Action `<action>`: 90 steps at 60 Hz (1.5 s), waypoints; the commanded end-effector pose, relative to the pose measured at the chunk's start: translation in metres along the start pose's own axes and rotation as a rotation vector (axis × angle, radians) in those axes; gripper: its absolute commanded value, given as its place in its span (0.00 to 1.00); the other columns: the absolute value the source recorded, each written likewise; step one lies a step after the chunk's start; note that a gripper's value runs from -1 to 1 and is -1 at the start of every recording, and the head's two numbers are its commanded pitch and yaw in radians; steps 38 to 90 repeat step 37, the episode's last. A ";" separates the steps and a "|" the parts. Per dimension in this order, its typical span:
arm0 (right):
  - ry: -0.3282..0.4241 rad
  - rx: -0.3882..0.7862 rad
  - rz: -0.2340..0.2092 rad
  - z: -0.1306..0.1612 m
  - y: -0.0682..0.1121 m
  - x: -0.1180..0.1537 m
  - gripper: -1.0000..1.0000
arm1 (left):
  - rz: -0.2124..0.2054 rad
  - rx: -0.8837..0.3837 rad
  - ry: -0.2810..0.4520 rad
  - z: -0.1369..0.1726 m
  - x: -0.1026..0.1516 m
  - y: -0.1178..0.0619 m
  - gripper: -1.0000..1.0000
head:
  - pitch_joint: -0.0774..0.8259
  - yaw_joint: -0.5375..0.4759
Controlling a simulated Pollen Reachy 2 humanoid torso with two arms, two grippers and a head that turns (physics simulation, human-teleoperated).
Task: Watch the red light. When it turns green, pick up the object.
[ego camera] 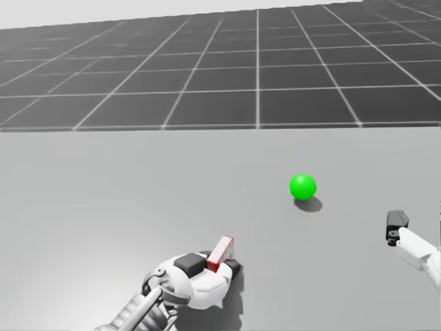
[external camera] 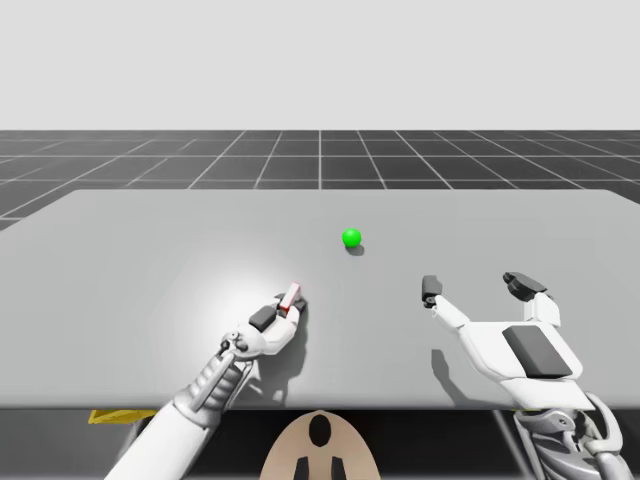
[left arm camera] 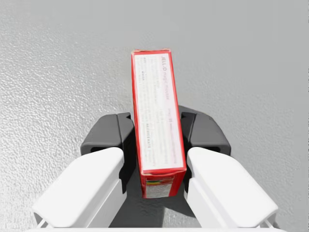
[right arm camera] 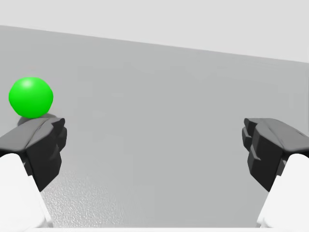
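The light is a green ball (external camera: 351, 238) (ego camera: 302, 186) (right arm camera: 31, 97) on the grey table, near its middle. A small red and white box (external camera: 291, 297) (ego camera: 220, 252) (left arm camera: 157, 130) stands on edge between the dark pads of my left gripper (external camera: 277, 313) (ego camera: 209, 264) (left arm camera: 155, 140), which is shut on it from both sides, low over the table. My right gripper (external camera: 477, 286) (right arm camera: 154, 150) hovers open to the right of the ball, nothing between its fingers. In the head view one dark fingertip (ego camera: 396, 226) of it shows at the right edge.
The grey table (external camera: 140, 260) stretches wide around both arms, with its front edge just ahead of my torso. A dark grid floor (external camera: 320, 160) lies beyond the far edge.
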 end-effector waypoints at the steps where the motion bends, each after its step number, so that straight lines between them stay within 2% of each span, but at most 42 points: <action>1: 0.005 0.000 -0.014 0.000 0.001 -0.001 0.00 | 0.048 -0.046 -0.015 -0.003 0.003 -0.019 0.99 | 0.46 0.64; 7: 0.007 0.001 -0.016 0.000 0.000 -0.001 0.00 | 0.044 -0.046 -0.020 -0.001 0.005 -0.019 0.99 | 0.43 0.64; 17: 0.018 0.013 -0.044 0.001 -0.002 0.000 0.00 | 0.018 -0.047 -0.060 0.019 0.035 -0.009 0.98 | 0.42 0.63; 18: 0.015 0.027 -0.045 0.002 -0.002 0.000 0.00 | -0.010 -0.054 -0.062 0.028 0.047 -0.007 0.97 | 0.42 0.63; 20: 0.015 0.047 -0.048 0.002 -0.003 0.001 0.00 | -0.024 -0.054 -0.069 0.033 0.054 -0.005 0.98 | 0.42 0.63; 21: 0.022 0.067 -0.070 0.003 -0.003 0.002 0.00 | -0.039 -0.050 -0.085 0.041 0.064 -0.004 0.97 | 0.41 0.63; 27: 0.015 0.084 -0.070 0.003 -0.004 0.002 0.00 | -0.080 -0.047 -0.146 0.066 0.094 -0.001 0.97 | 0.41 0.62; 28: 0.015 0.089 -0.073 0.004 -0.005 0.002 0.00 | -0.095 -0.042 -0.173 0.077 0.106 0.000 0.97 | 0.41 0.62; 37: 0.011 0.117 -0.073 0.005 -0.005 0.003 0.00 | -0.143 -0.008 -0.329 0.127 0.154 -0.003 0.97 | 0.40 0.62; 90: 0.011 0.117 -0.073 0.005 -0.005 0.003 0.00 | -0.143 -0.008 -0.329 0.127 0.154 -0.003 0.97 | 0.40 0.62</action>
